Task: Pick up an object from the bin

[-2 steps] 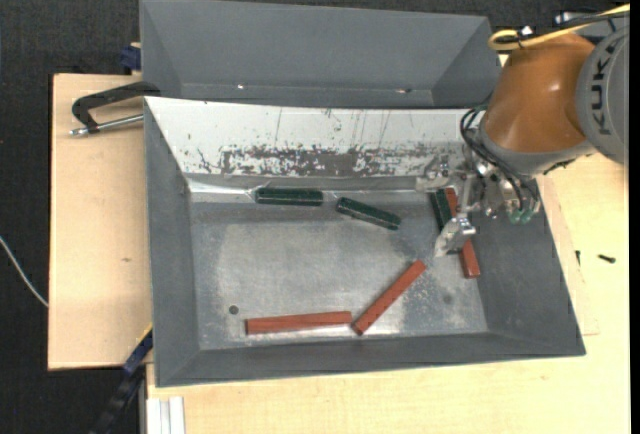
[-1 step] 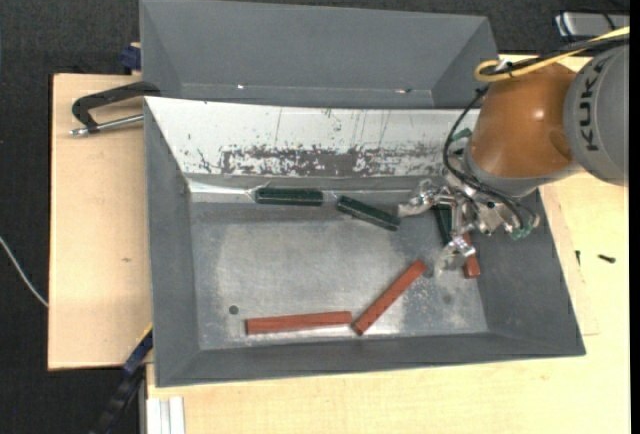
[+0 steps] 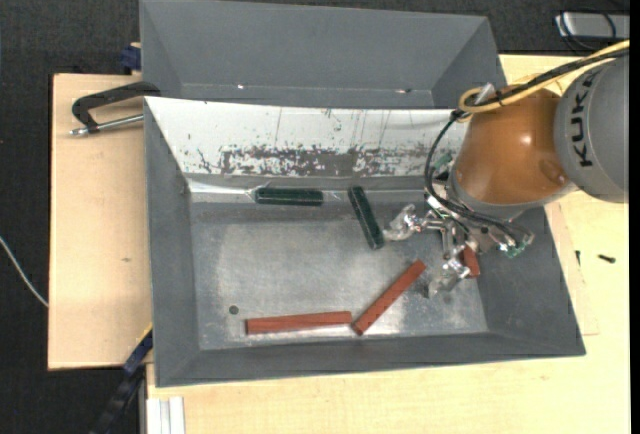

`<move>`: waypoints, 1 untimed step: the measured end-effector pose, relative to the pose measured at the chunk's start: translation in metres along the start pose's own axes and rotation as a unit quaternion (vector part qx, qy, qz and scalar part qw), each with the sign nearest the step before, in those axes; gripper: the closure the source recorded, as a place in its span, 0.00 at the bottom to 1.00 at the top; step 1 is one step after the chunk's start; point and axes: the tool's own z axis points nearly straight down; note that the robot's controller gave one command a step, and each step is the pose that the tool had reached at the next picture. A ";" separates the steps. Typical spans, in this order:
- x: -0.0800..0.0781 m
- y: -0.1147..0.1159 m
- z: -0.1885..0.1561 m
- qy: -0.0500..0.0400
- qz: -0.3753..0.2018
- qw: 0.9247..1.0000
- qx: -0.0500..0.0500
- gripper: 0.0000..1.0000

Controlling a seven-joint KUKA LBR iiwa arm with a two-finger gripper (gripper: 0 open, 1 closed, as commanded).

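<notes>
Red-brown bar, slanted [image 3: 388, 297]: lies on the floor of the grey metal bin [image 3: 170, 252], right of centre and towards the front wall. It runs from low left to upper right.

Red-brown bar, level [image 3: 298, 324]: closest to the front wall and parallel to it. Its right end meets the lower end of the slanted bar; whether they touch cannot be told.

Dark speck [image 3: 233, 312]: on the floor just left of the level red-brown bar.

Dark green bar, angled [image 3: 365, 217]: farther back and past mid-floor, steeply tilted. Its lower end is just beside the gripper's upper fingertip.

Dark green bar, level [image 3: 289, 195]: farthest back, at the foot of the scratched rear wall and left of the angled green bar. It is well apart from the gripper.

Gripper [image 3: 430, 252]: enters from the right under the arm's orange cover [image 3: 510, 157], low over the right part of the floor. The two metal fingers stand apart, and nothing shows between them. One tip is near the angled green bar, and the other is just beside the upper end of the slanted red-brown bar.

Position of the slanted red-brown bar relative to the gripper: its upper end lies just above and left of the lower fingertip. The rest extends away towards the front wall, outside the gap. Nothing lies across it.
</notes>
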 end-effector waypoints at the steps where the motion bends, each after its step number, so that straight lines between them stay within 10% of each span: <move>1: 0.015 0.028 -0.001 0.001 -0.098 0.995 0.002 1.00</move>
